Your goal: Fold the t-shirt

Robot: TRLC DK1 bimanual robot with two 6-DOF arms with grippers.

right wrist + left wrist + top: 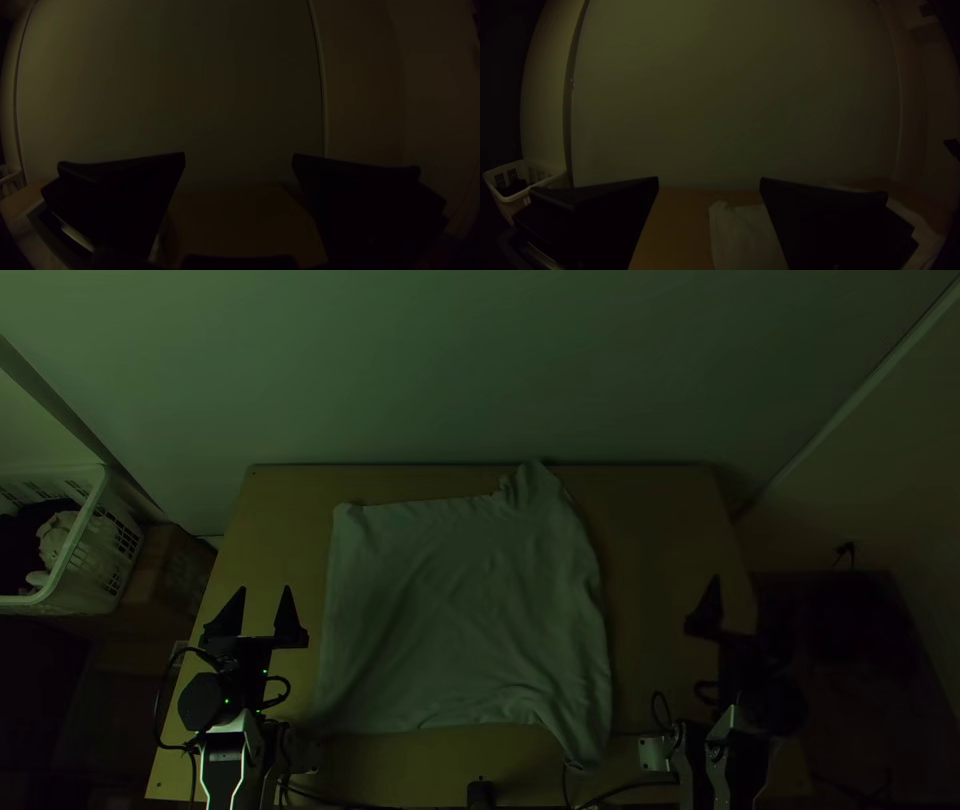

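Note:
The pale t-shirt (465, 610) lies spread on the table, with soft wrinkles, a bunched corner at its upper right and a corner trailing toward the near edge at its lower right. My left gripper (265, 588) stands open beside the shirt's left edge, nothing between its fingers. Off to the right of the shirt is my right gripper (748, 596), partly lost in the dark. In the left wrist view, the open left gripper (709, 179) has part of the shirt (740, 232) beyond it. The right wrist view shows the right gripper (239, 154) open and holding nothing.
Wooden table (660, 500) shows around the shirt, with a wall behind its far edge. A white basket (75, 555) holding cloth stands left of the table, near a brown box (165, 575). Cables (625, 788) and a small dark object (481, 792) lie at the near edge.

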